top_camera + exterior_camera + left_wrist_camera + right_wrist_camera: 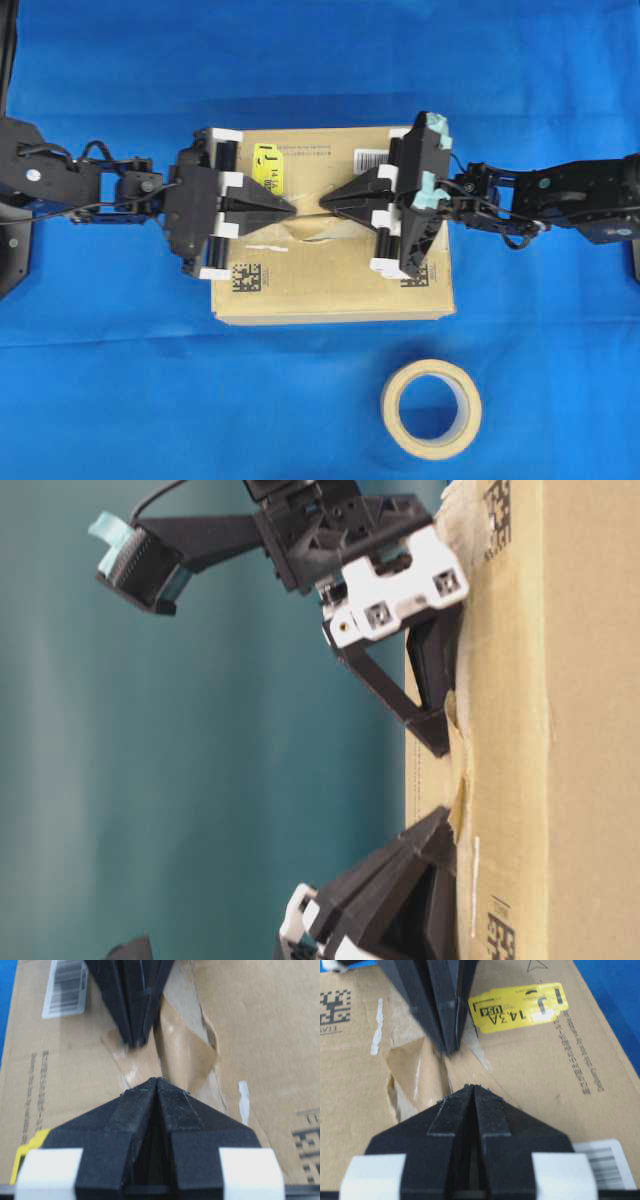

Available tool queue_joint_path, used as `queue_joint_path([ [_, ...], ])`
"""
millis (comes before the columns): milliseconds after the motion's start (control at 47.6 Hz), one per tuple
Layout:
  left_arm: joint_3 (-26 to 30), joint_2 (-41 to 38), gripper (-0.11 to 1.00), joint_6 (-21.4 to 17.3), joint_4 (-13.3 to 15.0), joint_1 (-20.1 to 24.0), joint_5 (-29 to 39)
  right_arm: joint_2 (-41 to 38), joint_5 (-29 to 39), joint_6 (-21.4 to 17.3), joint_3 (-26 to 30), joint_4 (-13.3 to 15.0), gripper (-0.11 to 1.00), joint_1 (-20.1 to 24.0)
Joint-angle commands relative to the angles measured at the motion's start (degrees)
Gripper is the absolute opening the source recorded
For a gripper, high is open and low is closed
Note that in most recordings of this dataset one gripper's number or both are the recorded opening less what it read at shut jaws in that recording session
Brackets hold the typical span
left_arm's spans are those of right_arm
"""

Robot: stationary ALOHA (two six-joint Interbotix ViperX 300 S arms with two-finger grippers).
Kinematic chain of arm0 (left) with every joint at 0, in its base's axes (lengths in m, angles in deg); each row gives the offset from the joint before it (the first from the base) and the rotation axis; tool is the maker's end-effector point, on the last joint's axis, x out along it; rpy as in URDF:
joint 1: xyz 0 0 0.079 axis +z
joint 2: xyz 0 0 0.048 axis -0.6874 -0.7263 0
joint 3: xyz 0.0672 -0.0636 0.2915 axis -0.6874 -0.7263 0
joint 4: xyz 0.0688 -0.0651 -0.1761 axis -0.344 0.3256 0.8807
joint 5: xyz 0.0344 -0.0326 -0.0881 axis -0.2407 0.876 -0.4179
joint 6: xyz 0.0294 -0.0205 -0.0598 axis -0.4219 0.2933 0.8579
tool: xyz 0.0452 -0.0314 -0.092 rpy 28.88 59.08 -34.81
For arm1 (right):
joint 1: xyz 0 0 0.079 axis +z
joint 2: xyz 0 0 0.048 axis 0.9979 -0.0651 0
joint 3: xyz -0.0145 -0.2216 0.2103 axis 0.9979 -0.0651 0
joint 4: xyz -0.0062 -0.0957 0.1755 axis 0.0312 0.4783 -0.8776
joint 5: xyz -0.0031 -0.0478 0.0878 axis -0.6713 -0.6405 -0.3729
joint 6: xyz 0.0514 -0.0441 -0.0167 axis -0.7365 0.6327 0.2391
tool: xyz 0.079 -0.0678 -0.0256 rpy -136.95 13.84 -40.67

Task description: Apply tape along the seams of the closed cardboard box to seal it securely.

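The cardboard box (330, 280) lies flat in the middle of the blue cloth, with a yellow sticker (520, 1007) and a barcode label (65, 987) on top. A wrinkled tan piece of tape (312, 228) sits at the middle of the lid, over the seam (308, 213), with one edge lifted (187, 1055). My left gripper (292, 208) and right gripper (323, 208) are both shut and point tip to tip over the seam, a short gap apart. Their tips (157, 1080) (472, 1087) rest low at the tape's edges. Nothing shows between either pair of fingers.
A beige tape roll (432, 408) lies flat on the cloth in front of the box, to the right. Old pale tape strips (377, 1020) and torn paper mark the lid. Black data codes (247, 277) sit near the front edge.
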Motion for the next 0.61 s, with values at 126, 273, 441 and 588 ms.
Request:
queue_joint_path([
  [126,-0.88,-0.09,0.00,0.26,-0.09,-0.79,-4.22,1.32,-0.97,0.09,0.00,-0.18,-0.02,0.09],
  [273,1.85,-1.76,0.00,0.26,-0.18,-1.49,-4.31,1.32,-1.05,0.53,1.23,0.09,-0.02,0.35],
  [441,4.04,-2.81,0.00,-0.62,-0.18,-2.29,-4.31,1.05,-1.05,0.53,2.02,0.18,-0.02,1.05],
  [588,5.10,-2.99,0.00,-0.70,-0.18,-3.43,-4.31,0.53,-0.88,0.53,2.90,0.26,-0.02,2.11],
])
